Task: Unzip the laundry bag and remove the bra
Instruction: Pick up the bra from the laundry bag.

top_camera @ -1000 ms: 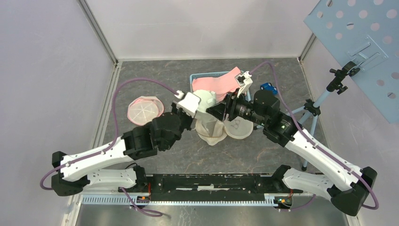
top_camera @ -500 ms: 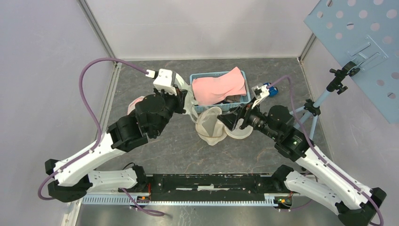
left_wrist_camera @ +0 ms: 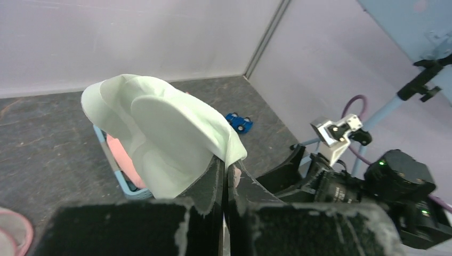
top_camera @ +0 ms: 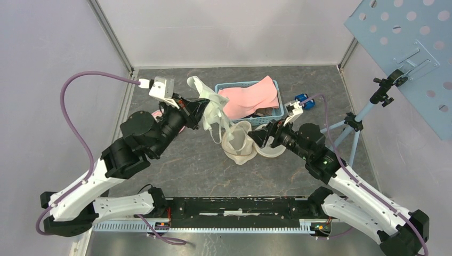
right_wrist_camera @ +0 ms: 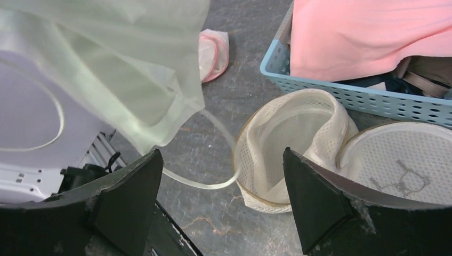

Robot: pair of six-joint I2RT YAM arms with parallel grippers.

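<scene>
The pale green bra [top_camera: 211, 99], with smooth moulded cups and thin straps, hangs in the upper centre of the top view. The left hand [left_wrist_camera: 225, 177] is closed on it, its arm raised. Just below in the frame, the cream mesh laundry bag [top_camera: 238, 142] lies round and gaping on the tabletop [top_camera: 186, 165]. The right hand [right_wrist_camera: 221, 160] hovers well above the table beside it, spread wide, empty.

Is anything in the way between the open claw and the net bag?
Nothing solid. The right gripper is open beside the laundry bag. The bra hangs aside in the left gripper; only its thin strap trails near the bag's rim.
</scene>
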